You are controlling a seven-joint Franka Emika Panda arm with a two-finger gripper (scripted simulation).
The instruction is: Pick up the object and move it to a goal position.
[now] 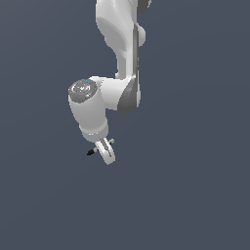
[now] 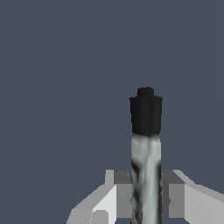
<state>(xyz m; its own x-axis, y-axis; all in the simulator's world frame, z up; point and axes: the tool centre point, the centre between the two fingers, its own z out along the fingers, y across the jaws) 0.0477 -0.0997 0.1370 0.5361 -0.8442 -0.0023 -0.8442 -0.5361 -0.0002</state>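
Both pictures are evenly and softly lit renders against a flat, dull slate-blue backdrop that shows no cast shadows and no gradient. In the exterior view the white arm [image 1: 117,73] is bright on its upper and left-facing curves and shades to mid grey along its right side, so the light seems to come from above and from the exterior view's left. There is no glare beyond small white glints on the grey joint cap. Edges are jagged and blocky from coarse resolution, plainest in the wrist view on the pen [image 2: 146,144], whose grey body looks mottled. Nothing is blurred, and no bending shows at the frame edges.
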